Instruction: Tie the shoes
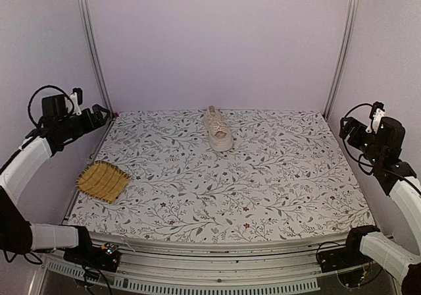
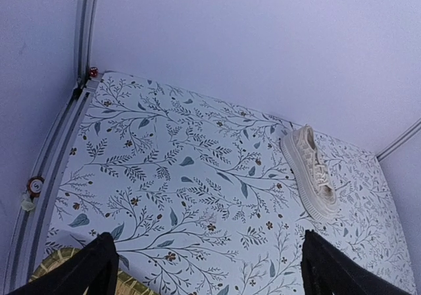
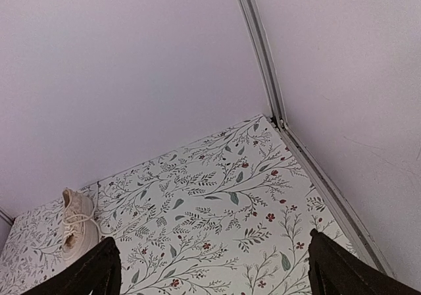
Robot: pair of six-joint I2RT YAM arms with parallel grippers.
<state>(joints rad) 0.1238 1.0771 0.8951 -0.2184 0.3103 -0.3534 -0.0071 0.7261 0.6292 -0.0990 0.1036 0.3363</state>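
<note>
A cream low-top sneaker (image 1: 218, 129) with pale laces and a thick off-white sole stands on the floral cloth at the back centre, toe toward me. It also shows in the left wrist view (image 2: 310, 171) and at the left edge of the right wrist view (image 3: 77, 220). My left gripper (image 1: 99, 116) is raised at the far left, open and empty, its fingers (image 2: 92, 268) wide apart. My right gripper (image 1: 350, 132) is raised at the far right, open and empty, its fingers (image 3: 335, 268) wide apart. Both are far from the shoe.
A flat yellow woven mat (image 1: 103, 180) lies at the left edge of the cloth, also at the bottom of the left wrist view (image 2: 66, 268). Metal frame posts (image 1: 92, 45) and pale walls close in the back and sides.
</note>
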